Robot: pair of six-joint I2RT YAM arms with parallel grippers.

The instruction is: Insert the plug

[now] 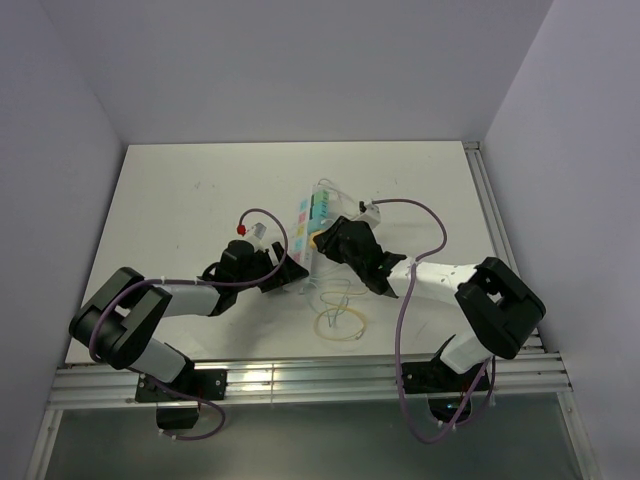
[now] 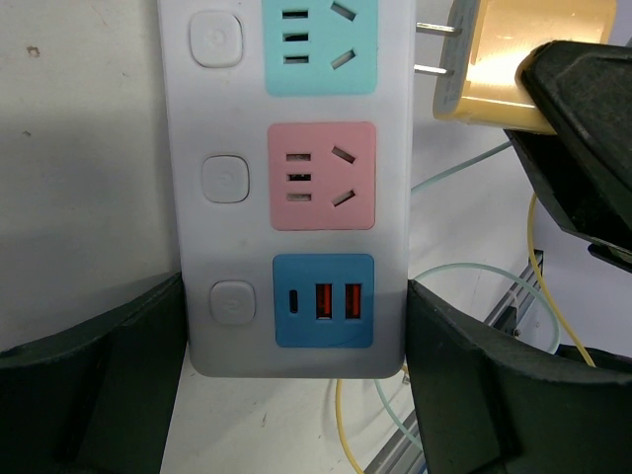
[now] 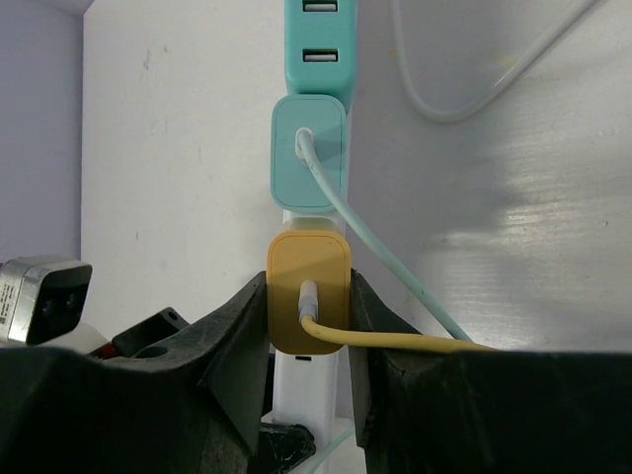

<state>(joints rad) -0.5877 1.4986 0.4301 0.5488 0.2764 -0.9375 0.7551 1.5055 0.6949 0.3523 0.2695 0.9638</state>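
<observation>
- Yellow plug [image 3: 309, 262]: pinched on both flanks by the right end effector [image 3: 308, 306] and held over the power strip [image 2: 222, 109], next to the teal plug [image 3: 308, 148] at its 12 o'clock (right wrist view).
- Left wrist view: plug at 1 o'clock, both flat prongs bare and pointing toward 9 o'clock at the strip's edge, level with the teal socket [image 2: 319, 44]. Not seated.
- Yellow cable [image 3: 395, 341] leaves the plug's back toward 3 o'clock; the teal cable [image 3: 385, 262] runs toward 5 o'clock.
- Pink socket [image 2: 321, 176] and blue USB panel [image 2: 324, 301] sit free at 6 o'clock of the teal socket.
- Left end effector [image 2: 294, 336]: fingers set wide, one flush against each long side of the strip's USB end, clasping it.
- Top view: strip lies mid-desk [image 1: 200, 190], left arm at its 7 o'clock, right arm reaching in from 4 o'clock.
</observation>
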